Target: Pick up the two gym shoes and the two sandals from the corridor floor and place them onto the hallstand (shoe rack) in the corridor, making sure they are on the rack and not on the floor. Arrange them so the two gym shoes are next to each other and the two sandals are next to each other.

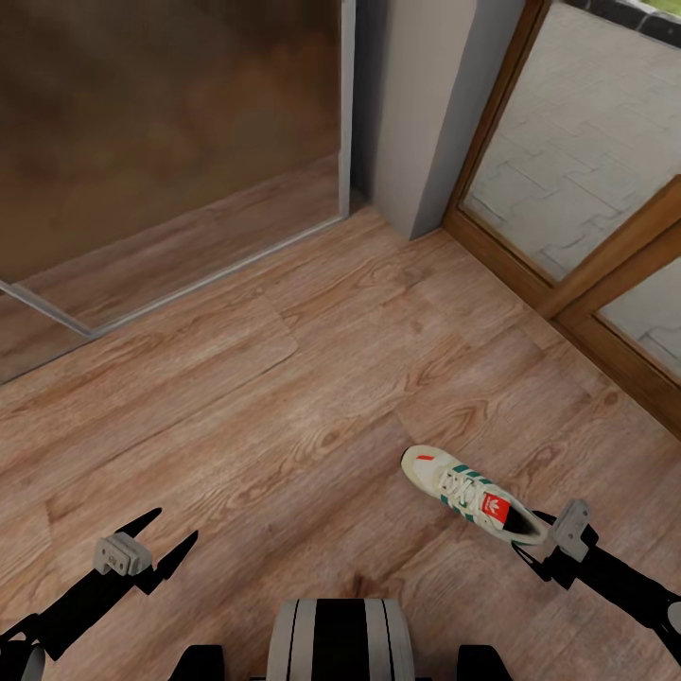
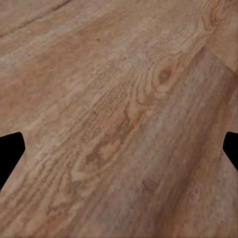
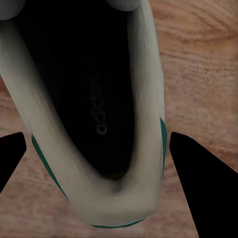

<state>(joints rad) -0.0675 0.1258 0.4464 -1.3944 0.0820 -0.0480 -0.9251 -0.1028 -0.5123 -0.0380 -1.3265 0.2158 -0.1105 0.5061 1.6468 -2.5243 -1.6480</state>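
One white gym shoe (image 1: 465, 490) with green stripes and a red-orange tongue label lies on the wood-plank corridor floor (image 1: 284, 397), toe pointing away to the left. My right gripper (image 1: 532, 539) is open at its heel. In the right wrist view the shoe's heel opening (image 3: 94, 114) sits between the two black fingers (image 3: 198, 178), which straddle it closely. My left gripper (image 1: 177, 526) hangs open over bare floor (image 2: 119, 99), holding nothing. The sandals and the hallstand are out of view.
A wood-framed glass door (image 1: 567, 284) runs along the right, well clear of the shoe. A grey wall pillar (image 1: 426, 113) stands at the back. A glossy brown panel with a metal floor rail (image 1: 189, 274) fills the back left. My base (image 1: 336, 638) shows at the bottom.
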